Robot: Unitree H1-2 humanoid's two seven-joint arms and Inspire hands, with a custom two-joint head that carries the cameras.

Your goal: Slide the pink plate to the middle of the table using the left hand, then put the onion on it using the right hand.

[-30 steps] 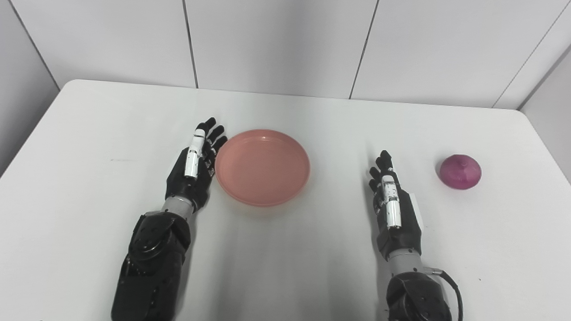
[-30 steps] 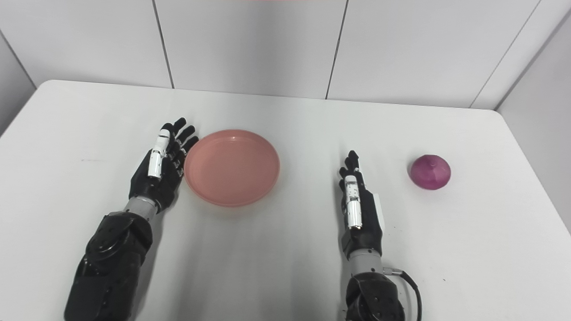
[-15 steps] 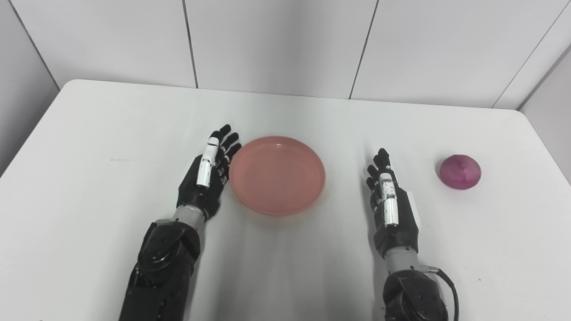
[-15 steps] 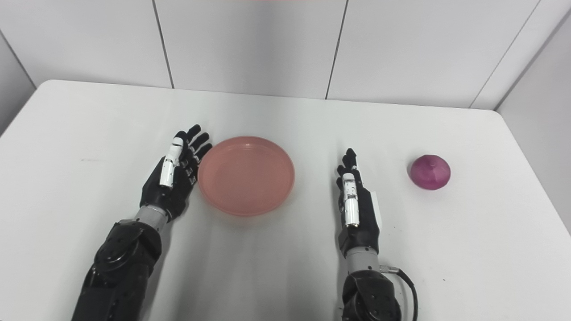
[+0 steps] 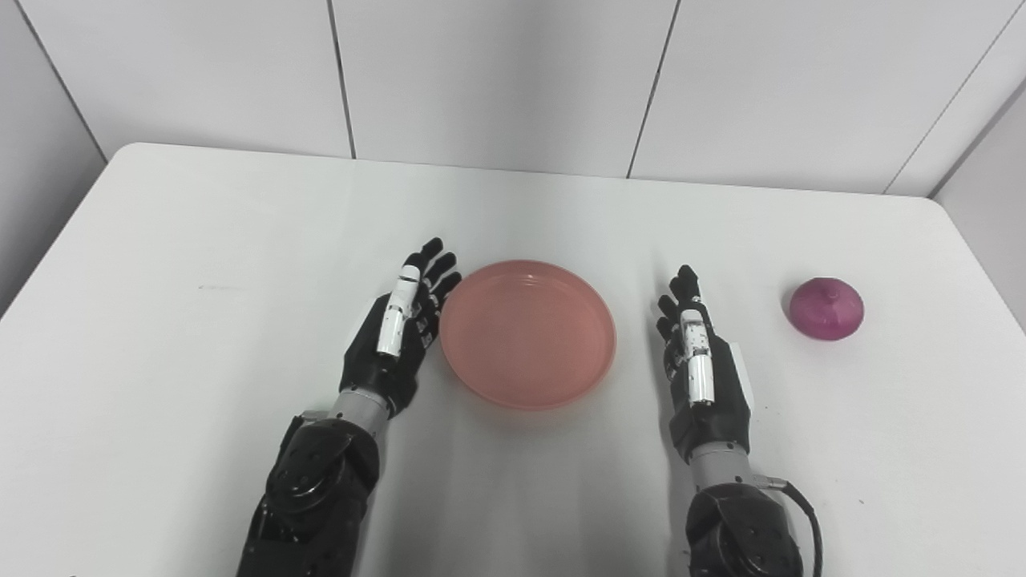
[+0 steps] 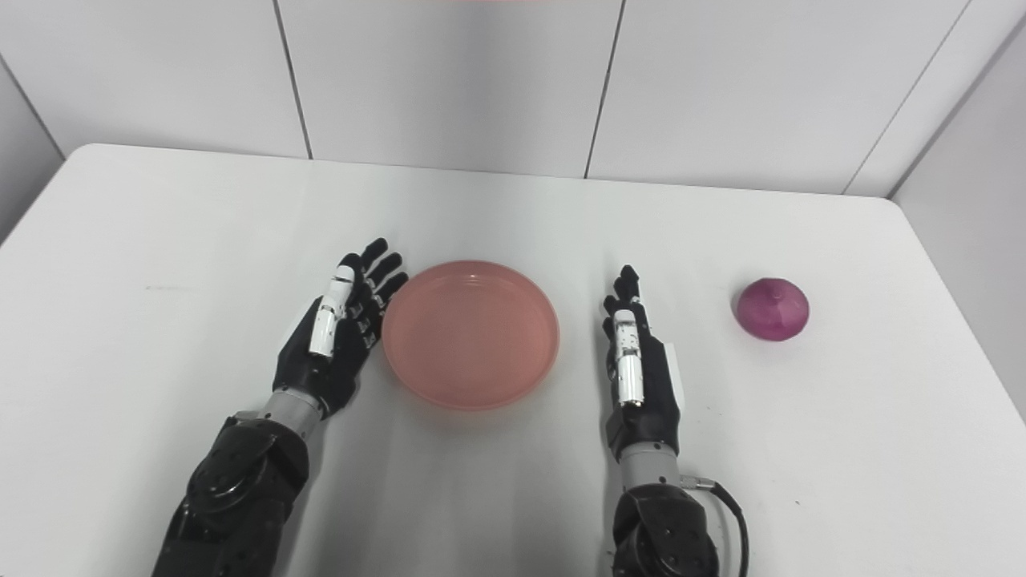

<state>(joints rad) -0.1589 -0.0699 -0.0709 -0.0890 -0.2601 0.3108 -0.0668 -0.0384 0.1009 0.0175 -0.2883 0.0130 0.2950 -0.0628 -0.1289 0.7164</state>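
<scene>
Plate: round pink plastic plate [image 5: 527,332], mid-table
Left hand [image 5: 397,336]: fingers spread, against plate's left rim
Right hand [image 5: 701,365]: fingers extended, empty
Onion: purple onion [image 5: 826,308], far right

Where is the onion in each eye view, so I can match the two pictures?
Left eye view: the onion lies far right, at mid-height, right of the right hand.
Right eye view: the onion sits a little further left, at the same height.
Shared landmark: the pink plate, between the two hands.
</scene>
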